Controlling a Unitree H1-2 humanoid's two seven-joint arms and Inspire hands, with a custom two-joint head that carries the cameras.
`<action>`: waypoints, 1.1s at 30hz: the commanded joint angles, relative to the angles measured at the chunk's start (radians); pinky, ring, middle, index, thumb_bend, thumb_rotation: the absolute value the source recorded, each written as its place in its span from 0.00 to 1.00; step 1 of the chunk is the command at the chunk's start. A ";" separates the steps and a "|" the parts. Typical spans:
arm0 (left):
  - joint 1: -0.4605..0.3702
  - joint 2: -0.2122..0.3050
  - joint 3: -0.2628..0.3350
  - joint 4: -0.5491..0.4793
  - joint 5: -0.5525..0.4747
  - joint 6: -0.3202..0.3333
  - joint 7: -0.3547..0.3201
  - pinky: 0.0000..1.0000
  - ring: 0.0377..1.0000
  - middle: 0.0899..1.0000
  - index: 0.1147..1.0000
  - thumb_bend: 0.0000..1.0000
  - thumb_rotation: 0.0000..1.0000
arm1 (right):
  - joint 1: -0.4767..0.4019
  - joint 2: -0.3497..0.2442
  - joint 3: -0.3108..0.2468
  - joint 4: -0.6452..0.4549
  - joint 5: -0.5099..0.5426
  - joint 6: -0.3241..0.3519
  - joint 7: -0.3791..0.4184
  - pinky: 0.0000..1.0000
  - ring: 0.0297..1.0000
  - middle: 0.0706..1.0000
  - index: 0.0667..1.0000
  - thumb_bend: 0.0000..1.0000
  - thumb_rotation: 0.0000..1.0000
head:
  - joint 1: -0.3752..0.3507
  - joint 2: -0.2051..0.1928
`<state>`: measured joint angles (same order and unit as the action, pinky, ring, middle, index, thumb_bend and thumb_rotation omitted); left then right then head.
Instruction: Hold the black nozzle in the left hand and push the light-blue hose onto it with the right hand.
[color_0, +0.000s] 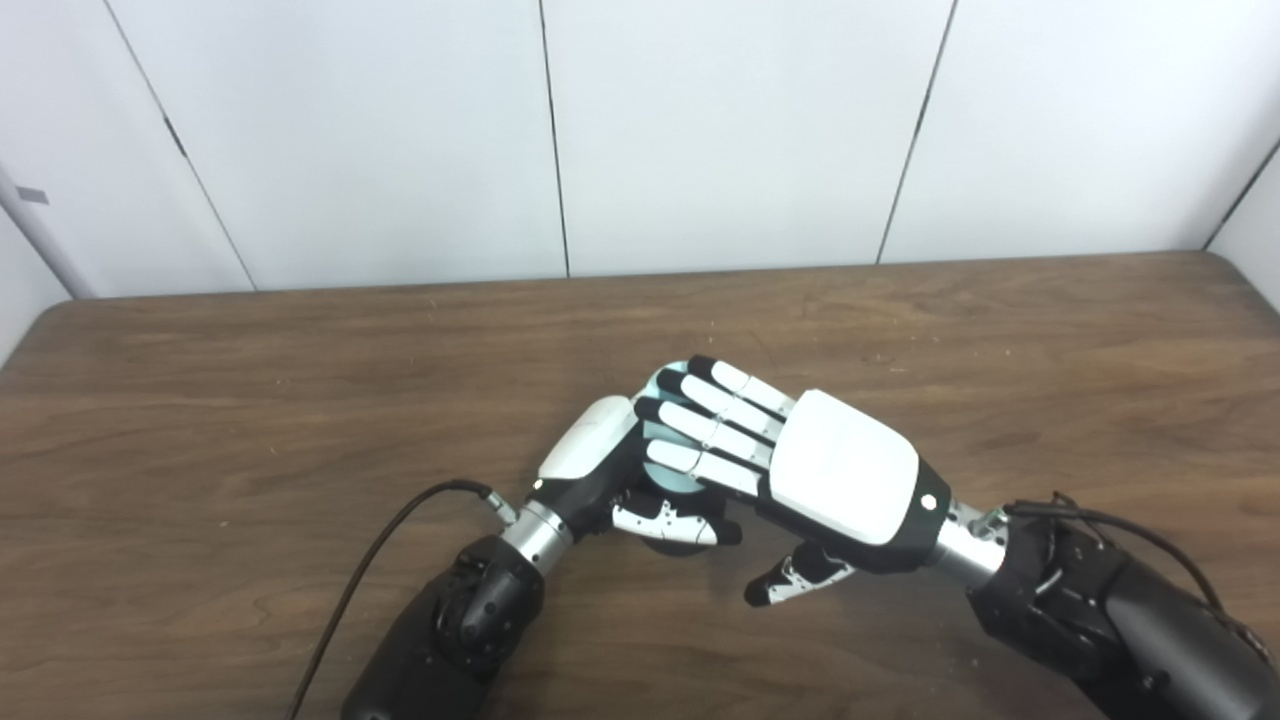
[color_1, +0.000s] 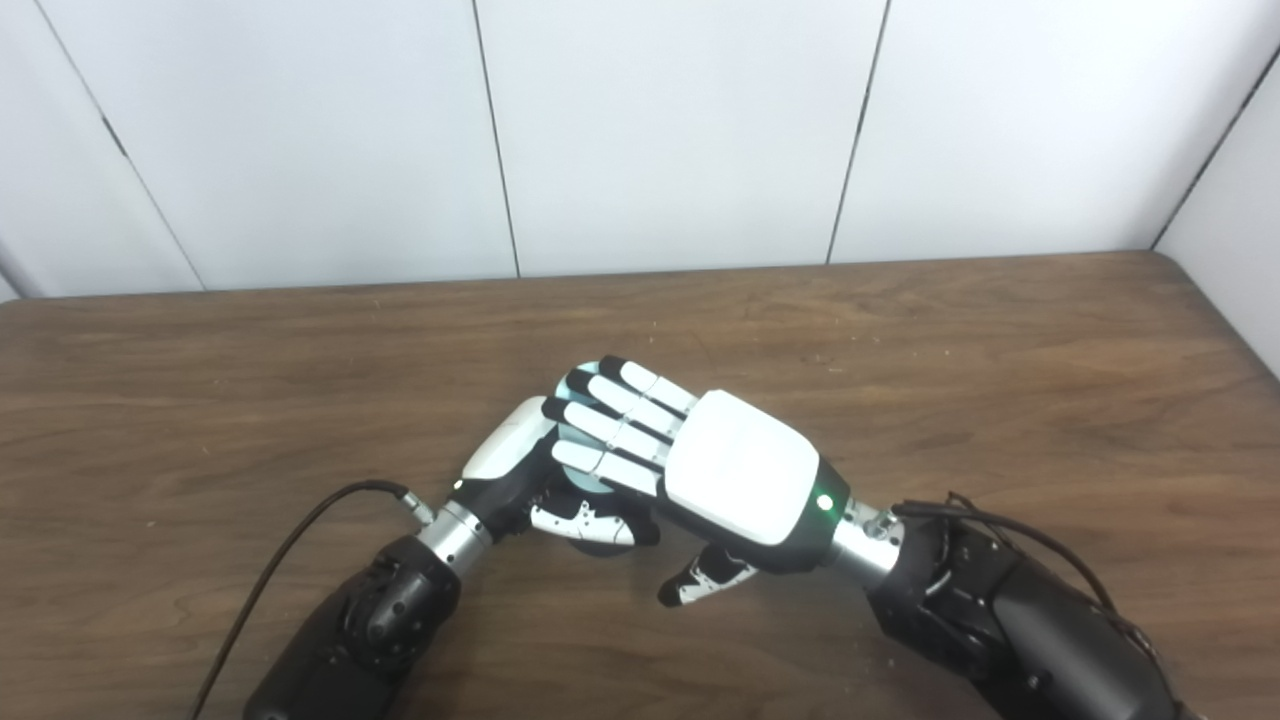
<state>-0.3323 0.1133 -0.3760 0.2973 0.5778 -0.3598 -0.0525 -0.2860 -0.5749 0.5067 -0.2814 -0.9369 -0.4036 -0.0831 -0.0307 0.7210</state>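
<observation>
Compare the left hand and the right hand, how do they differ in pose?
The right hand lies uppermost, back up, fingers laid flat over the left hand. The left hand sits beneath, turned on edge, its thumb curled under a light-blue object. Both meet at mid-table.

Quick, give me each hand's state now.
Left hand: closed around something dark and light blue, mostly hidden; contents cannot be told.
Right hand: fingers extended over the left hand, thumb apart; grip cannot be told.

left robot hand (color_0: 600, 470): wrapped around light-blue hose (color_0: 665, 480) | right robot hand (color_0: 800, 460): fingers laid over it | wooden table (color_0: 250, 420)
</observation>
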 joint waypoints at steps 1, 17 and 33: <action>0.271 -0.001 -0.046 0.150 -0.036 -0.021 0.015 1.00 0.89 0.77 0.56 0.85 0.54 | 0.046 -0.023 0.015 0.020 0.017 0.006 0.158 1.00 1.00 1.00 0.98 0.72 0.22 | -0.001 0.001; 0.270 -0.001 -0.047 0.149 -0.035 -0.019 0.012 1.00 0.90 0.77 0.56 0.85 0.54 | 0.014 0.044 -0.093 -0.084 0.069 0.016 0.126 1.00 1.00 1.00 1.00 0.70 0.23 | -0.001 0.000; 0.269 -0.004 -0.049 0.150 -0.031 -0.019 0.015 1.00 0.90 0.77 0.56 0.85 0.54 | -0.126 0.098 -0.140 -0.058 0.204 -0.066 0.085 0.98 1.00 1.00 1.00 0.72 0.24 | 0.001 0.001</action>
<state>-0.3307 0.1130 -0.3763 0.2927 0.5774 -0.3584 -0.0547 -0.3142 -0.4675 0.3963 -0.3056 -0.8013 -0.4317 0.0367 -0.0291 0.7210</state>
